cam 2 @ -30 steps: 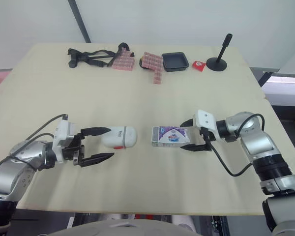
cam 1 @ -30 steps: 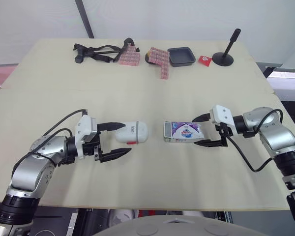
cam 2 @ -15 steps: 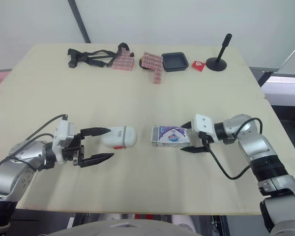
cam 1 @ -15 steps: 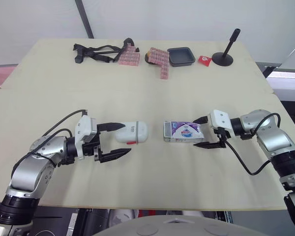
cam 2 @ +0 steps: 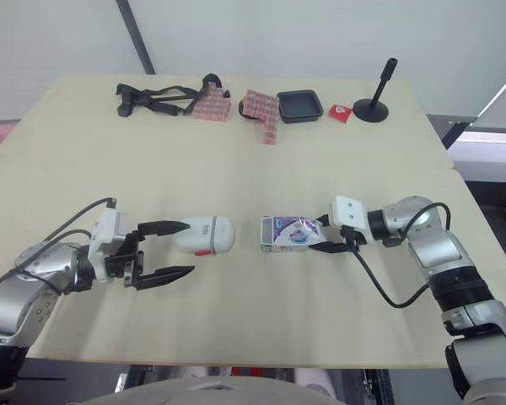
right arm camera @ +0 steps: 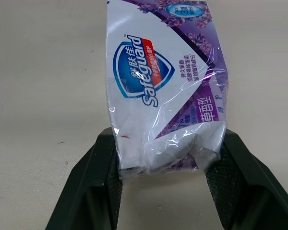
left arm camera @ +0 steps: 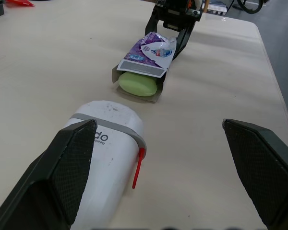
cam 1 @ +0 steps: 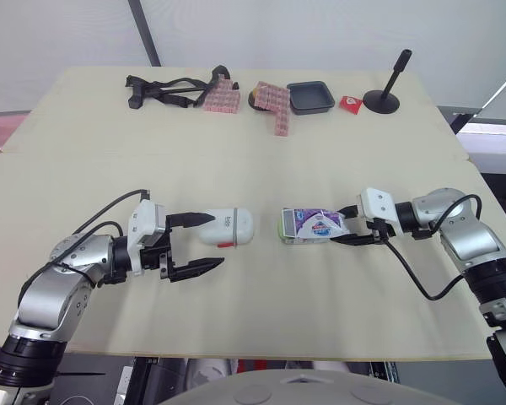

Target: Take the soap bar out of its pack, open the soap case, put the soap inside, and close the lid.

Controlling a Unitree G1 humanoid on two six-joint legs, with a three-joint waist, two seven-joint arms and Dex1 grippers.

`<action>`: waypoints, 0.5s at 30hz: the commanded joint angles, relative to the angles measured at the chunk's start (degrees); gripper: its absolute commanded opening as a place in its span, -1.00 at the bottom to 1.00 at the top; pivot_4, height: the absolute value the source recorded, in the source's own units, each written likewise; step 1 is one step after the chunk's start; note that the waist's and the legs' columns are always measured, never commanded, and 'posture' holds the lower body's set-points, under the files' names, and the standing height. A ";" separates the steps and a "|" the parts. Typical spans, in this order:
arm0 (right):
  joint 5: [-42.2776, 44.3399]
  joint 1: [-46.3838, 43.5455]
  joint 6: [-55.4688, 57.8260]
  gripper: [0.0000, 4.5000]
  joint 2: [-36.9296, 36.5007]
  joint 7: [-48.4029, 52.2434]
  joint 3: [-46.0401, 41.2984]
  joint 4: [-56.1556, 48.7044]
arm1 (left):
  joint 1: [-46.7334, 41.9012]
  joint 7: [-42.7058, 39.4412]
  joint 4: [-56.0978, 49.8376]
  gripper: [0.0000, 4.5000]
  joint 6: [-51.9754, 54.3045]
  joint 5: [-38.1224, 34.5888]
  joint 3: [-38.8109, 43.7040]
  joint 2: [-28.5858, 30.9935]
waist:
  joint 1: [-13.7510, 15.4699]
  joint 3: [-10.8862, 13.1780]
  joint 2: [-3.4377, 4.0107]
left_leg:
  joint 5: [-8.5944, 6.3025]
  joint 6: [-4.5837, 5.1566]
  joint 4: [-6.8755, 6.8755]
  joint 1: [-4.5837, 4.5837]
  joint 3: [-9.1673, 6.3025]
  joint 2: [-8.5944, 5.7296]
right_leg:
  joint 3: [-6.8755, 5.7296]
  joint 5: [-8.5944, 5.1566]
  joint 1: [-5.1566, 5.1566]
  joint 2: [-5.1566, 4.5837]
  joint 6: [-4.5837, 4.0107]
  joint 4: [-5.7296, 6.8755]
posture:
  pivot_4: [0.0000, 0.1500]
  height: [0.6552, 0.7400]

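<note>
The purple and white soap pack (cam 1: 313,225) lies mid-table, its open end toward the left. A green soap bar (left arm camera: 138,85) pokes out of that end. My right gripper (cam 1: 347,233) is shut on the pack's right end, which is crumpled between the fingers (right arm camera: 103,178). The white soap case (cam 1: 227,228), with a grey band and a red clasp, lies on its side left of the pack. My left gripper (cam 1: 196,243) stands open at the case's left end; one fingertip lies along the case (left arm camera: 103,153), the other is out over bare table.
Along the far edge of the table (cam 1: 253,152) lie a black strap tool (cam 1: 164,89), pink block stacks (cam 1: 274,103), a black tray (cam 1: 311,96), a small red packet (cam 1: 350,103) and a black stand (cam 1: 383,99).
My right gripper has closed its fingers on the pack's right end, crumpling it. The left gripper and the soap case have stayed put.
</note>
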 commanded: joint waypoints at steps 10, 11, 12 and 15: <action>0.04 -1.51 4.51 0.06 -4.51 1.93 -1.22 -6.27 | 0.26 0.16 -1.83 1.00 -0.52 0.15 0.23 0.77 | 0.16 0.01 0.01 | 0.00 0.00 0.01 -0.02 0.00 0.00 | 0.00 0.00 -0.01 0.00 0.00 -0.01 | 1.00 1.00; 0.02 -1.68 4.74 0.06 -4.82 2.02 -1.20 -6.51 | 0.18 0.20 -1.78 1.00 -0.49 0.18 0.19 0.75 | 0.14 0.01 0.01 | 0.00 0.00 0.01 -0.02 0.00 0.00 | 0.00 0.00 -0.01 0.00 0.00 -0.01 | 1.00 1.00; 0.07 -2.09 5.46 0.06 -5.30 1.93 -1.42 -7.12 | 0.15 0.29 -1.79 1.00 -0.40 0.19 0.16 0.72 | 0.11 0.01 0.01 | 0.00 0.00 0.01 -0.02 0.00 0.00 | 0.00 0.00 -0.01 0.00 0.00 -0.01 | 1.00 1.00; -0.04 -2.84 7.17 0.06 -7.34 2.60 -1.55 -9.12 | 0.25 0.50 -2.01 1.00 -0.24 0.23 0.06 0.69 | 0.06 0.01 0.02 | 0.00 0.00 0.00 -0.02 0.00 0.00 | 0.01 0.00 -0.03 0.00 0.00 0.00 | 1.00 1.00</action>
